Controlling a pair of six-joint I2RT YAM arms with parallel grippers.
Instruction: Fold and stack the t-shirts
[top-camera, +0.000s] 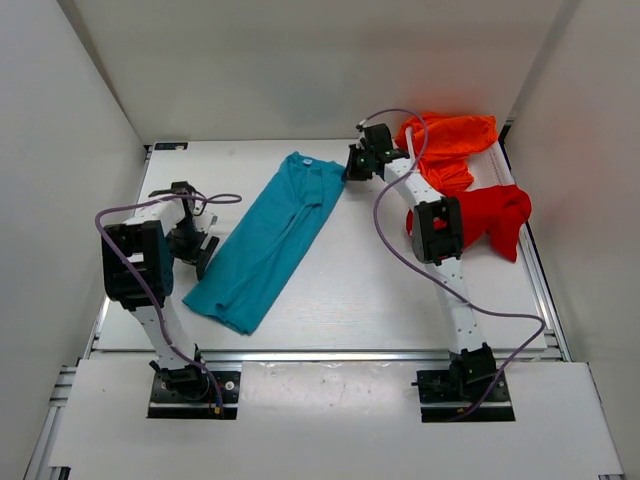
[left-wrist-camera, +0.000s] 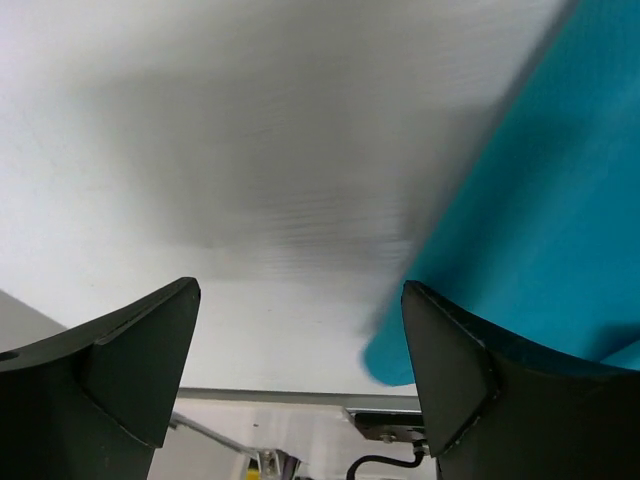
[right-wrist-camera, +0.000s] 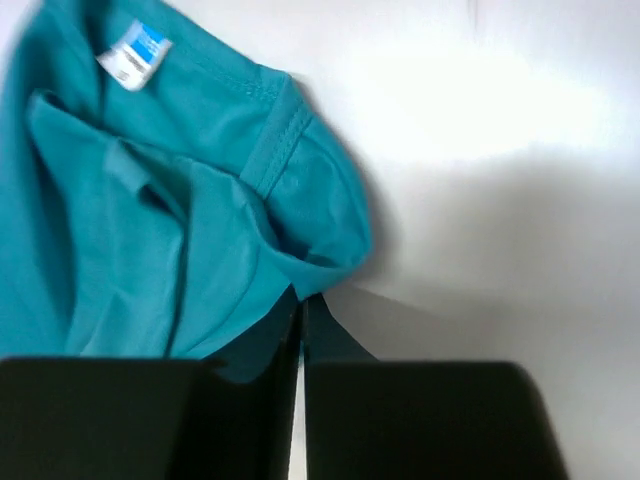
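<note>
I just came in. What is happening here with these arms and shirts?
The right tool is shut on the collar end of the teal t-shirt, a long folded strip on the table. The left tool hangs open beside it, holding nothing. The red t-shirt and orange t-shirt lie crumpled at far right, not yet folded.

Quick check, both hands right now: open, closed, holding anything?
Left hand: open, holding nothing.
Right hand: closed, pinching the edge of the teal t-shirt.
</note>
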